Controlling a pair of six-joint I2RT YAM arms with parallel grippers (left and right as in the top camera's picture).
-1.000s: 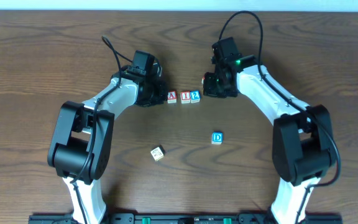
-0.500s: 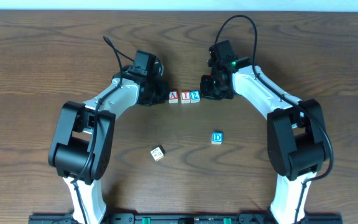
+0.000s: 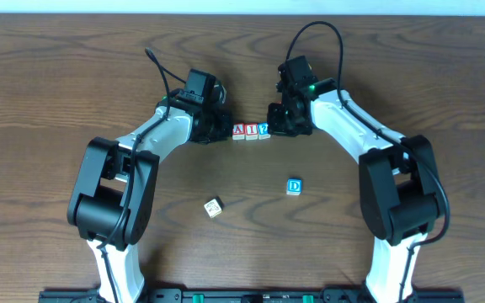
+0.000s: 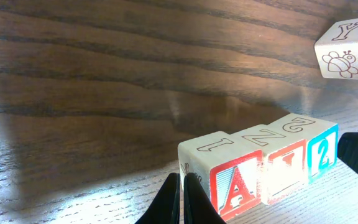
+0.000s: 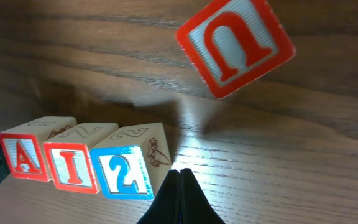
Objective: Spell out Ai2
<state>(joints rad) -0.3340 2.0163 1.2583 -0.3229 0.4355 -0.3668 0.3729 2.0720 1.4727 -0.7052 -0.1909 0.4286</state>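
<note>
Three white cubes stand in a tight row mid-table: the red A (image 3: 237, 130), the red I (image 3: 251, 130) and the blue 2 (image 3: 263, 130). My left gripper (image 3: 226, 129) is shut with nothing in it, its tips against the A cube's left side. Its wrist view shows the shut tips (image 4: 182, 184) beside the A (image 4: 235, 186), then the I (image 4: 284, 171) and the 2 (image 4: 322, 155). My right gripper (image 3: 274, 126) is shut and empty at the 2 cube's right side. In the right wrist view, the gripper's tips (image 5: 179, 174) sit by the 2 (image 5: 124, 171), with the I (image 5: 73, 167) and A (image 5: 20, 155) beyond.
A cube with a blue D (image 3: 294, 187) lies nearer the front, right of centre. Another loose cube (image 3: 214, 207) lies front left of it. The right wrist view shows a cube with a red U-like mark (image 5: 235, 43). A cube with a Y and a bee (image 4: 347, 53) shows in the left wrist view.
Both shut grippers have closed in on the row from either end. The A cube has slid right against the I, so the gaps between the cubes have closed.
</note>
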